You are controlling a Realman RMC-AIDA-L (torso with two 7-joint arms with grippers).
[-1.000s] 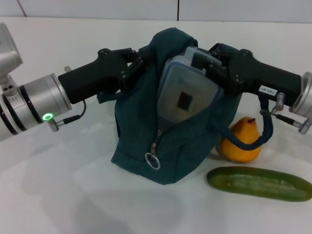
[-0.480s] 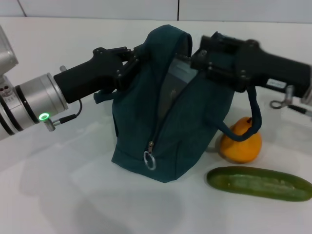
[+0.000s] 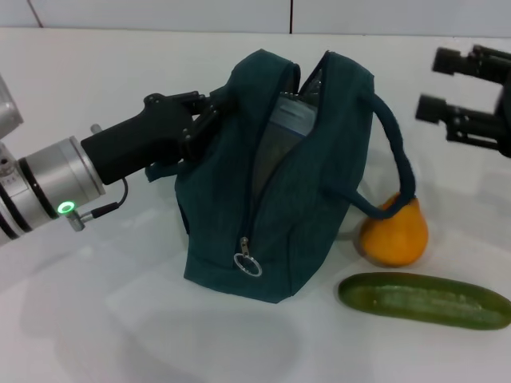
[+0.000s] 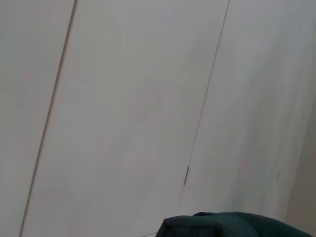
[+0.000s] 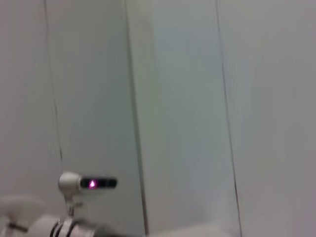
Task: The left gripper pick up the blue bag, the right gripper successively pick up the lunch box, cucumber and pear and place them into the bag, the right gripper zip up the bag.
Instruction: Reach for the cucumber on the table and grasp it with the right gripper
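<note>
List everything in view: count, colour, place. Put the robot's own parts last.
blue bag: one, dark teal, centre of the table, top unzipped, held upright at its edge.
lunch box: one, clear with blue rim, inside the bag, top showing.
pear: one, orange-yellow, on the table right of the bag.
cucumber: one, dark green, lying in front of the pear.
table: one, white.
left gripper: one, black, shut on the bag's left edge.
right gripper: one, black, open and empty, up at the right.
</note>
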